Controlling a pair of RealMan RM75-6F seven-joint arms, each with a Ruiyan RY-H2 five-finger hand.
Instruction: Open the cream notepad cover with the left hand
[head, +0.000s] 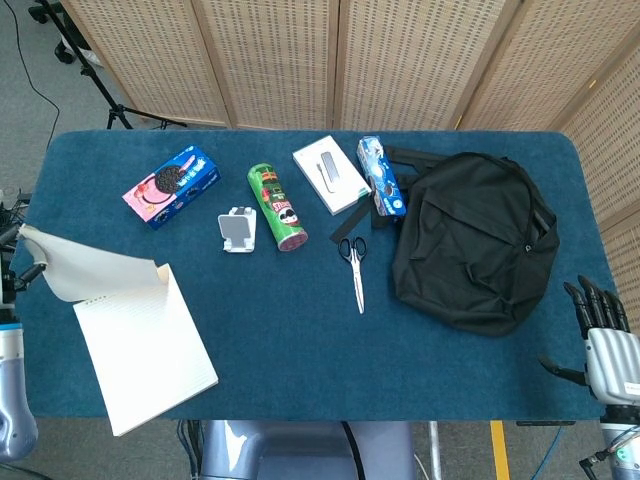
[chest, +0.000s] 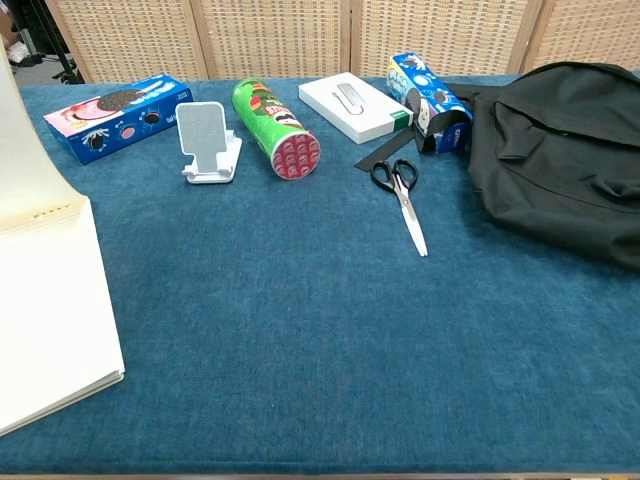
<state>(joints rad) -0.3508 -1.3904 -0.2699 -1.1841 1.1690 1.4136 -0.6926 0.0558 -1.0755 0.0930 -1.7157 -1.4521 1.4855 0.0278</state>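
The cream notepad (head: 145, 350) lies at the table's front left corner with its lined white page showing. Its cream cover (head: 90, 268) is lifted off the page and curls up and back to the left, hinged at the spiral top edge. My left hand (head: 10, 265) shows only partly at the left edge of the head view, its dark fingers pinching the cover's far corner. In the chest view the raised cover (chest: 25, 150) stands over the page (chest: 50, 310), and the hand itself is out of frame. My right hand (head: 605, 340) hangs off the table's front right, fingers spread, holding nothing.
A blue and pink cookie box (head: 170, 186), a white phone stand (head: 238, 230), a green chips can (head: 277, 206), a white box (head: 331, 174) and a blue cookie pack (head: 380, 176) line the back. Scissors (head: 354, 262) lie mid-table beside a black backpack (head: 470, 240).
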